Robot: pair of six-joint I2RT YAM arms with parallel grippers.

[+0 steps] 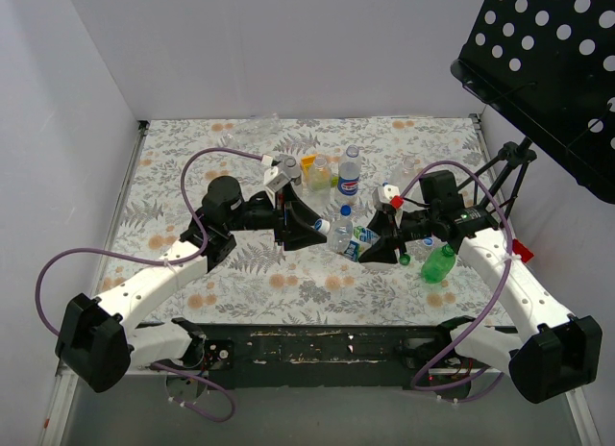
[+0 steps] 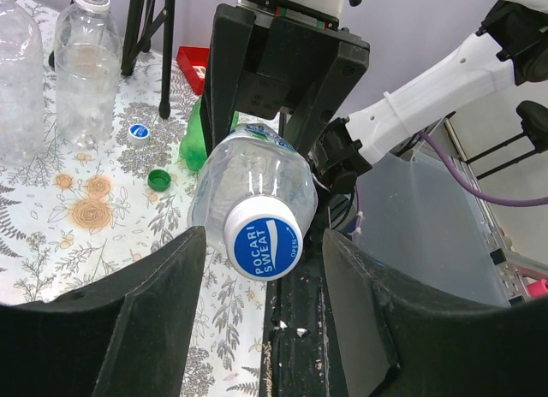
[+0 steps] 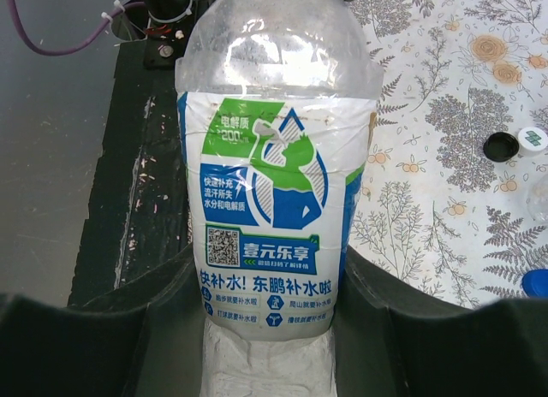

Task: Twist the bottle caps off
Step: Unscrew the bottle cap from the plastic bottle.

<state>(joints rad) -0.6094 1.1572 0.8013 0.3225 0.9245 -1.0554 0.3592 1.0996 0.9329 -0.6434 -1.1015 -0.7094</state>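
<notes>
Seen from above, the clear plastic bottle with a blue, white and green printed label (image 1: 360,236) is largely covered by the left gripper (image 1: 315,230) and the right gripper (image 1: 373,248), but its cap can be made out there. In the right wrist view the bottle runs off the top edge, so its neck is cut off, and its lower end is sunk between the fingers. The right gripper is clamped on the labelled body, a finger pressed against each side. The left wrist view shows the bottle held off the floral table cover (image 2: 77,243), cap end towards the camera. Its round white screw cap with a blue printed top (image 2: 263,239) sits between the left gripper's fingers (image 2: 158,311). Those jaws stand apart, with a narrow gap on either side of the cap. A loose green screw cap (image 2: 158,180) lies on the cover beyond.
</notes>
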